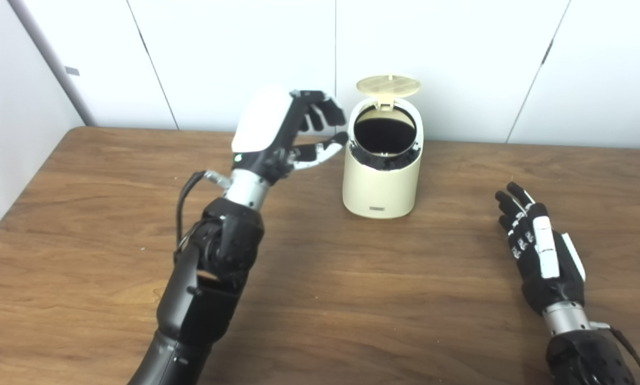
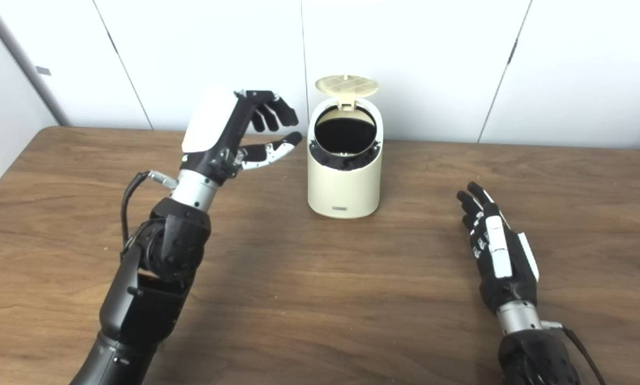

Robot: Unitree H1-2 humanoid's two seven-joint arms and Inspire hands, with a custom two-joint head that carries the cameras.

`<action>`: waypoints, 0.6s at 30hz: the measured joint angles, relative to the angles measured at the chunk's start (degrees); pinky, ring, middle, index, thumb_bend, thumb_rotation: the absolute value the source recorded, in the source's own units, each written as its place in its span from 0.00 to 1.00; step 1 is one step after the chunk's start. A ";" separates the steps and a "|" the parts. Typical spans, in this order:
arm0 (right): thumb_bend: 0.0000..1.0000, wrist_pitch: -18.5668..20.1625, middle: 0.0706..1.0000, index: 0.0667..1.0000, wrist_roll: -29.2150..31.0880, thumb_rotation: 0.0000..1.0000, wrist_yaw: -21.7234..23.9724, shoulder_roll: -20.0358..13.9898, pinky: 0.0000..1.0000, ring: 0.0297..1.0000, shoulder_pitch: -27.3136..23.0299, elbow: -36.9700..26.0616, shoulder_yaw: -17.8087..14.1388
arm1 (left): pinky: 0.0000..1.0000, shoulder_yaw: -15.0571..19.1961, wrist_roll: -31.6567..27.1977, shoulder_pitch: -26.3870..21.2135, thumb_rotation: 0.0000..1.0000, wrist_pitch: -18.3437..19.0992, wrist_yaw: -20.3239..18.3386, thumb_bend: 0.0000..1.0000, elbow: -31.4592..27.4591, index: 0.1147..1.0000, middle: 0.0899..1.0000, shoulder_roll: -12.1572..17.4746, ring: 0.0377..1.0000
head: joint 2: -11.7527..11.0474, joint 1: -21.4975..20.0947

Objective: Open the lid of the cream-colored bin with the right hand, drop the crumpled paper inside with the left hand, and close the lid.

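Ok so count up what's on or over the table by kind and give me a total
Cream-colored bin, its lid standing open: 1
Robot hands: 2, the left hand raised beside the bin with fingers apart, the right hand low over the wooden table, fingers extended
Crumpled paper: 0 in view
Total: 3

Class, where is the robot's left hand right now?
The left hand is raised above the table, just left of the open bin, fingers apart and holding nothing, level with the bin's rim.
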 measured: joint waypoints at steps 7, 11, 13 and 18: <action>0.51 0.23 0.87 0.86 0.20 0.86 -0.03 0.01 0.98 0.95 -0.03 -0.01 -0.14 | 0.32 4.05 -5.54 2.95 0.00 3.33 0.12 0.47 -1.53 0.37 0.46 -1.79 0.42 | 0.44 0.44; 0.52 0.91 0.87 0.86 0.19 0.86 -0.05 0.00 0.97 0.95 -0.03 -0.42 -0.14 | 0.35 8.41 -10.19 5.18 0.00 5.61 2.18 0.48 -1.91 0.37 0.45 -4.80 0.43 | 0.70 0.35; 0.52 1.48 0.87 0.86 0.18 0.86 -0.06 0.00 0.97 0.95 -0.01 -0.65 -0.14 | 0.39 9.42 -11.37 6.91 0.00 7.18 2.98 0.48 -1.91 0.38 0.44 -6.30 0.44 | 0.79 0.35; 0.54 1.60 0.89 0.87 0.05 0.91 -0.03 -0.03 0.98 0.96 0.02 -1.03 -0.07 | 0.38 10.10 -12.59 9.92 0.00 9.50 3.23 0.48 -1.92 0.40 0.45 -7.10 0.43 | 1.05 0.09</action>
